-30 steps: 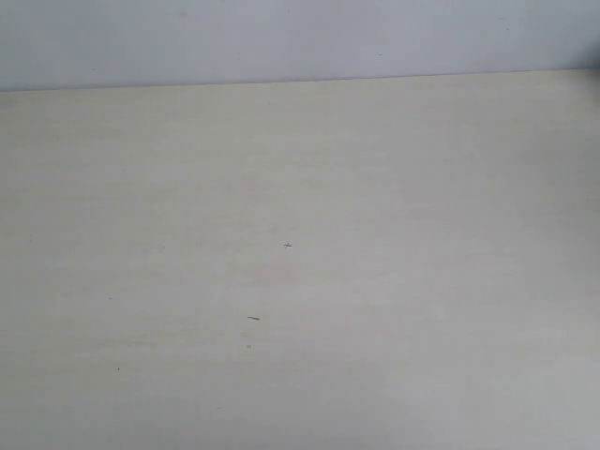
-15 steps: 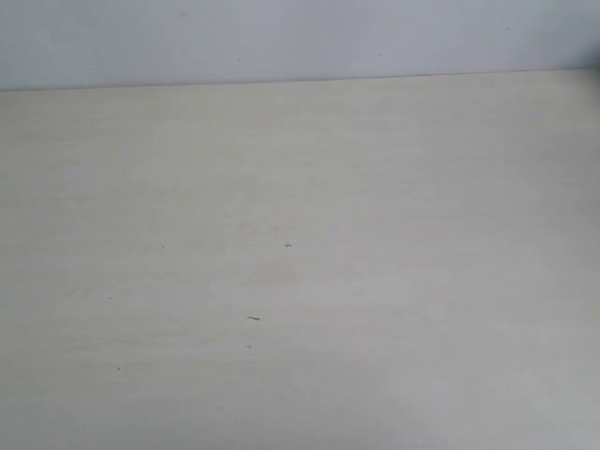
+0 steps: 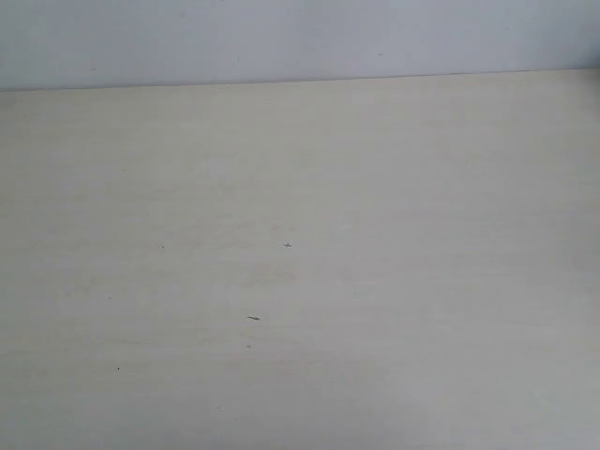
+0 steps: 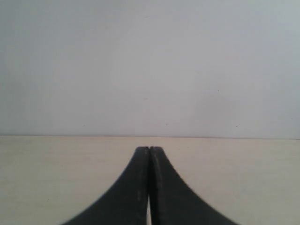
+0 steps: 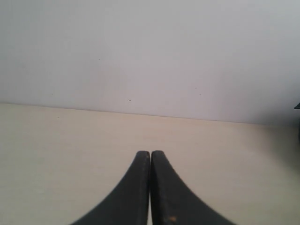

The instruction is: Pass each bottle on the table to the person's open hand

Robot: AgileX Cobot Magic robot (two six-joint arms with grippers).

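Observation:
No bottle and no person's open hand show in any view. The pale beige table [image 3: 375, 281] fills the exterior view, and neither arm reaches into it. In the left wrist view my left gripper [image 4: 149, 149] is shut, its black fingers pressed together with nothing between them, over the table [image 4: 56, 178]. In the right wrist view my right gripper [image 5: 150, 153] is likewise shut and holds nothing above the table [image 5: 61, 154].
A plain pale wall [image 3: 281, 37] rises behind the table's far edge [image 3: 300, 81]. A few tiny dark specks [image 3: 253, 318] lie on the tabletop. A dark object [image 5: 297, 122] just shows at one border of the right wrist view.

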